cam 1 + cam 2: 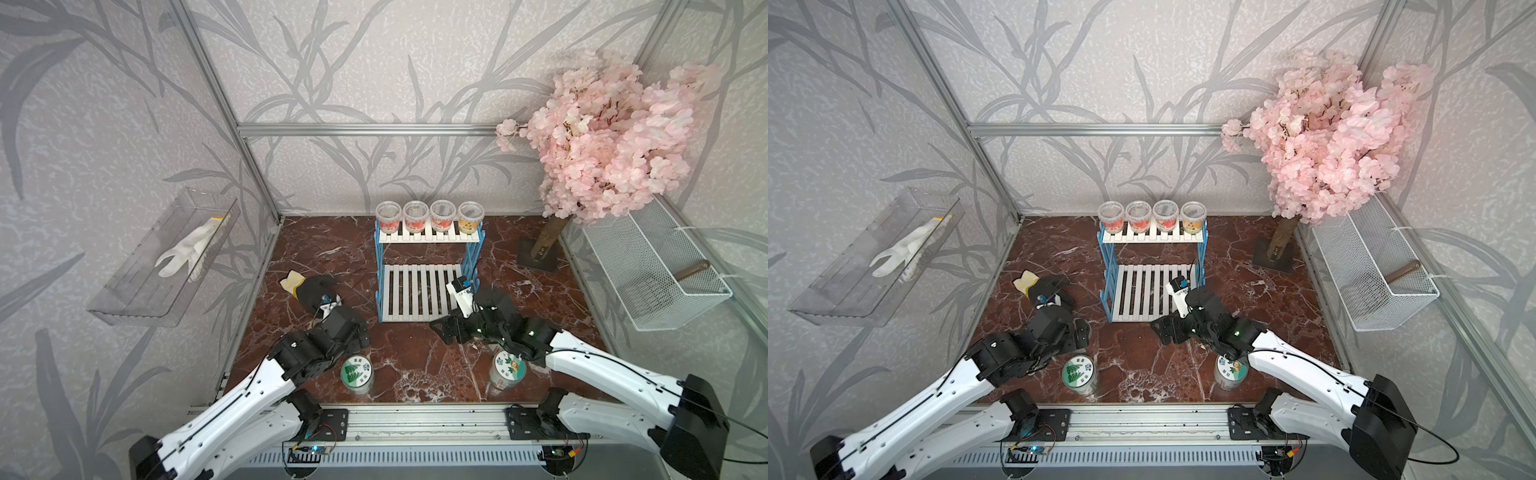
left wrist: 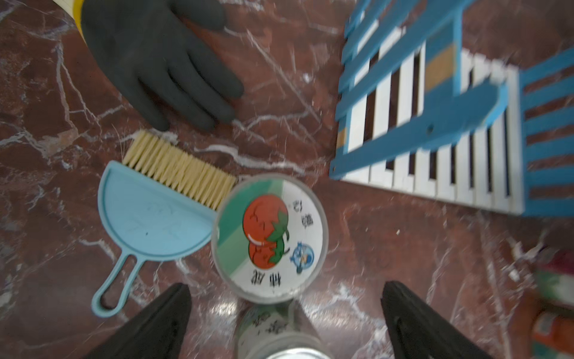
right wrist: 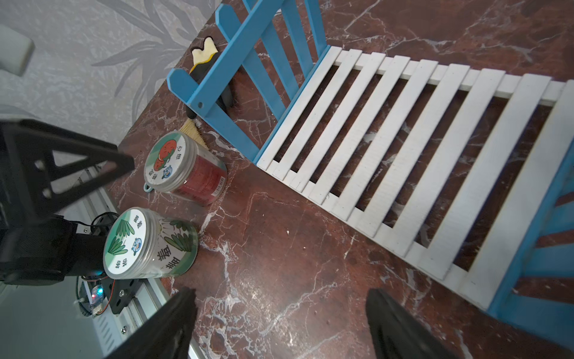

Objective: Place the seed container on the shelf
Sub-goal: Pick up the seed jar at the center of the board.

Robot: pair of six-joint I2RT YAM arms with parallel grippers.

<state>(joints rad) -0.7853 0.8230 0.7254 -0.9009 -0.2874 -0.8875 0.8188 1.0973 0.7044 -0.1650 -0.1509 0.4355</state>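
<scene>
The left gripper [image 2: 285, 287] is spread as wide as it goes and grips nothing. Its black fingers [image 2: 161, 320] flank the lid of the tomato jar [image 2: 270, 239], which sits just ahead of the tips; whether they touch it cannot be told. The right gripper [image 3: 279, 293] also stands apart with nothing between its fingers, over bare marble [image 3: 279, 236] just beside the lower tier of the shelf [image 1: 428, 239]. The tomato jar stands upright on the marble near the shelf's front left corner, just beside a blue brush [image 2: 155, 214] and near a black glove [image 2: 155, 62]. It is a clear round tub with a red printed wrap and a barcode, and its grey-rimmed lid shows two red tomatoes on green and white, some characters and a small blue cartoon. The leaf jar [image 3: 149, 245], with green fronds on its lid and side, stands upright closer to the front rail. A third jar [image 1: 509, 365] stands by the right arm. Four jars [image 1: 430, 216] line the shelf's top tier.
</scene>
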